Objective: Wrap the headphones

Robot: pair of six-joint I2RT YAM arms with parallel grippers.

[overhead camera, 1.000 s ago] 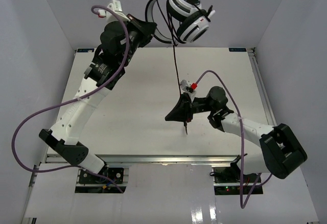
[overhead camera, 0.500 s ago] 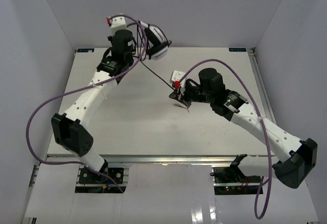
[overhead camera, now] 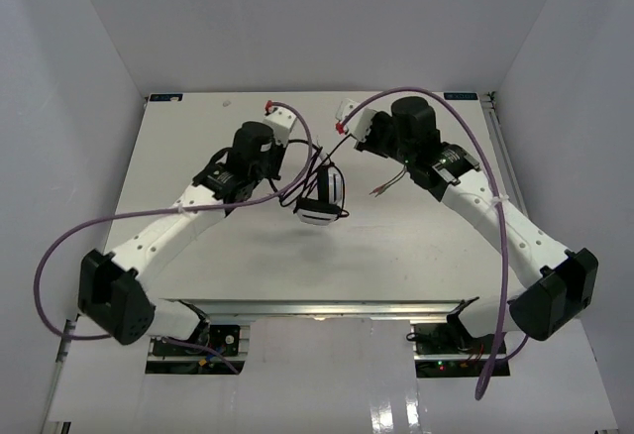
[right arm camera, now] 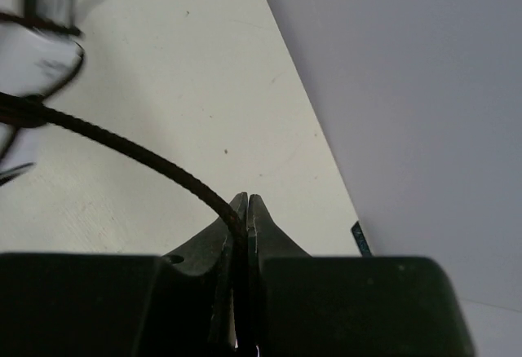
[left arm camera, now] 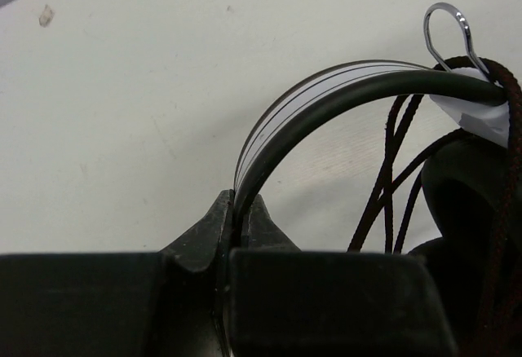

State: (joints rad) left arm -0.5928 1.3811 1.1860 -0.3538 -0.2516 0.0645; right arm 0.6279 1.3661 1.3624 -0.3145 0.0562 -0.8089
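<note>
The headphones [overhead camera: 321, 205] are shown just left of centre in the overhead view, above the white table [overhead camera: 198, 256]; whether they rest on it or hang clear of it cannot be told. In the left wrist view the white headband [left arm camera: 326, 88] is seen arching from the lower middle of the frame to the upper right, where a chrome wire loop [left arm camera: 448, 28] rises above it and a black ear pad [left arm camera: 461, 186] fills the right edge. The headband is pinched at its lower end by the left gripper [left arm camera: 240, 210], whose fingers are closed upon it. Several strands of the thin black cord [right arm camera: 139, 149] are seen hanging across the arch of the band. In the right wrist view the cord is drawn from the blurred headphones at the upper left down to the lower middle, where it is clamped between the closed fingers of the right gripper [right arm camera: 245, 214]. A frayed end [overhead camera: 380, 189] is visible right of the headphones in the overhead view. A purple cable [overhead camera: 59, 246] is looped along each arm.
</note>
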